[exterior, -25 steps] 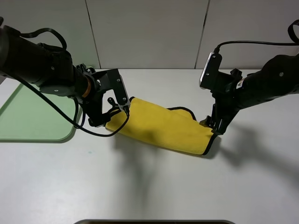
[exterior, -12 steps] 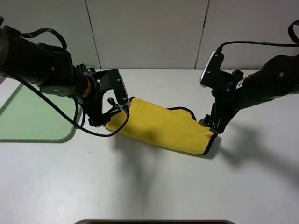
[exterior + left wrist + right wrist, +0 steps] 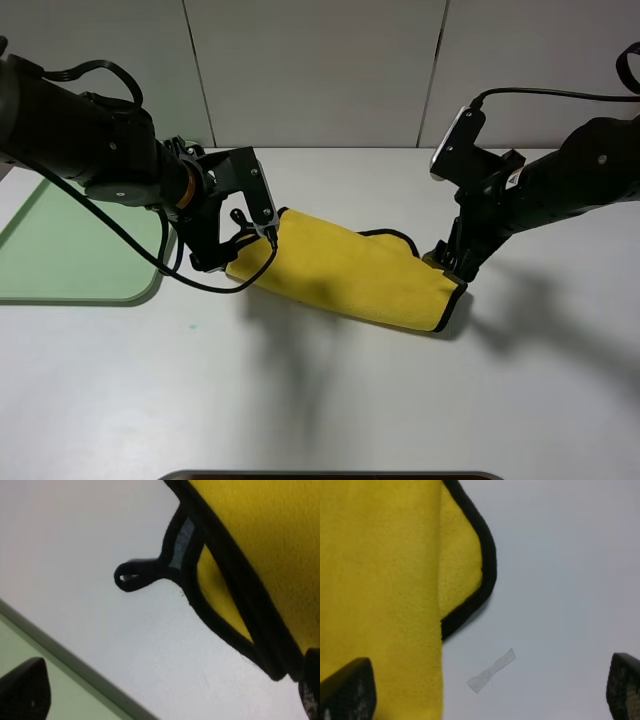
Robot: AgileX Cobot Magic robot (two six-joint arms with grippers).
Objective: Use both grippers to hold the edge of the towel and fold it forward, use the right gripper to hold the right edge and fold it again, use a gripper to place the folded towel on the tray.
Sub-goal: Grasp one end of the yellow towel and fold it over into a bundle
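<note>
The left gripper [image 3: 240, 247] slants down at the folded towel's [image 3: 345, 272] left end, the right gripper [image 3: 452, 262] at its right end; both gape wide, holding nothing.

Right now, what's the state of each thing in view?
towel: folded over once, lying on the table, off the tray
left gripper: open, at the towel's left end, holding nothing
right gripper: open, at the towel's right end, holding nothing
tray: far left, towel not on it
corner loop: flat on the table
</note>
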